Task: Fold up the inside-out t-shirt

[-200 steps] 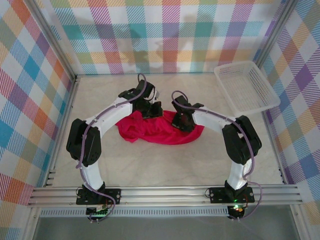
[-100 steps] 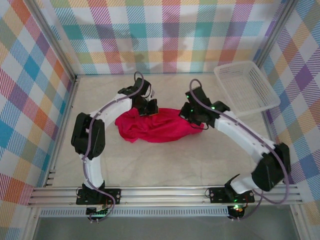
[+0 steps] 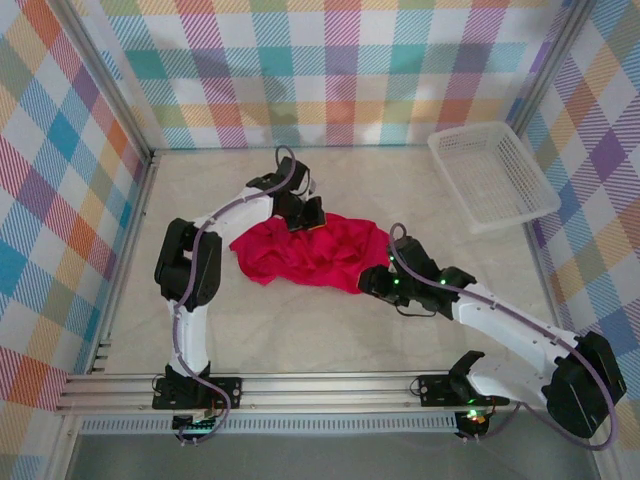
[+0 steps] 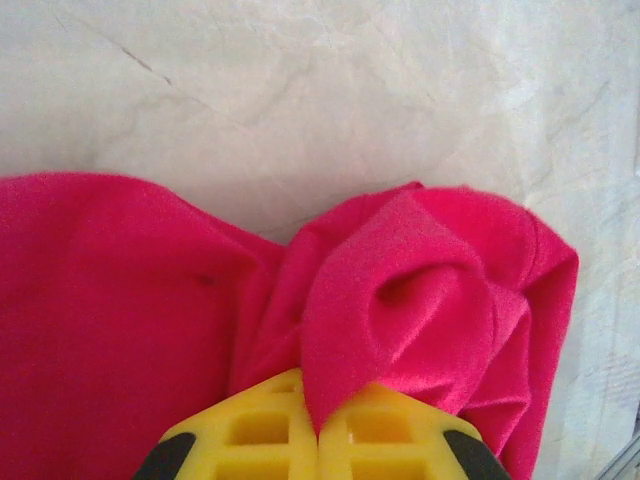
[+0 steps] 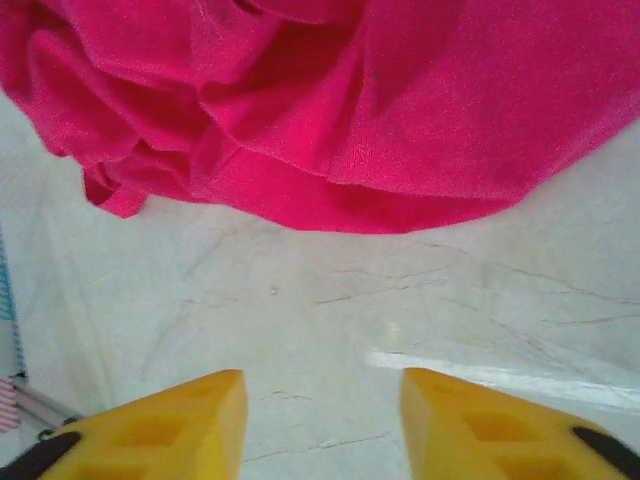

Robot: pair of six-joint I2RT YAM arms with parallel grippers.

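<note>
The left pincer (image 4: 320,435) clamps a bunched fold of the shirt (image 4: 120,320); the right pincer (image 5: 322,405) gapes over bare tabletop (image 5: 330,310). A one-sided pull could drag the heap, not spread it.

Basket (image 3: 492,175): white mesh, rectangular, open top; stands at the far right of the table, close to the right wall, askew to the table's edges. Table (image 3: 300,335): pale, marbled surface with fine dark veins. Walls (image 3: 340,70): multicoloured plaid cloth on the left, back and right sides. Rails (image 3: 330,385): silver slotted metal, running along the near edge; slanted metal posts (image 3: 100,80) at the back corners.
</note>
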